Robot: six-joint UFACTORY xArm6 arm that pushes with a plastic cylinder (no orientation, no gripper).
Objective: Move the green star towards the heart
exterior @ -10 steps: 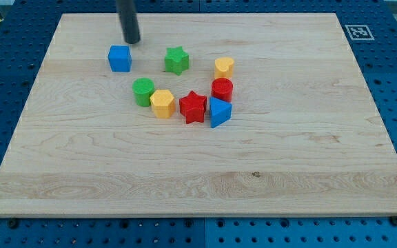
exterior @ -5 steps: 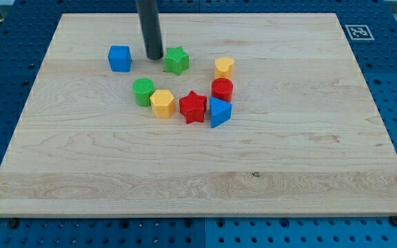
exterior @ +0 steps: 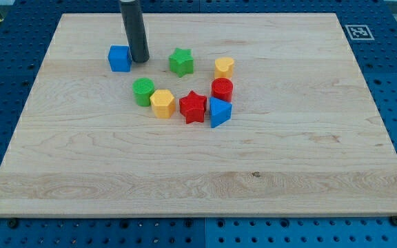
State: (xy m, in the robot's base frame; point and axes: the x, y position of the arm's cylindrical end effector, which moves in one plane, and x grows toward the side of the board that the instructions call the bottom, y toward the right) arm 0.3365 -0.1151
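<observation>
The green star (exterior: 180, 62) lies on the wooden board (exterior: 198, 172) in the upper middle of the view. The yellow heart (exterior: 224, 67) lies to its right with a small gap between them. My tip (exterior: 140, 60) rests on the board to the star's left, apart from it, right beside the right side of the blue cube (exterior: 119, 58).
Below the star lies a curved row of blocks: a green cylinder (exterior: 143, 91), a yellow hexagon-like block (exterior: 162, 103), a red star (exterior: 193, 107), a blue triangle (exterior: 218, 111) and a red cylinder (exterior: 222, 89). A marker tag (exterior: 356, 32) sits at the board's top right corner.
My tip went right to the green star's left side, then back left to beside the blue cube. The green star has shifted slightly right towards the heart.
</observation>
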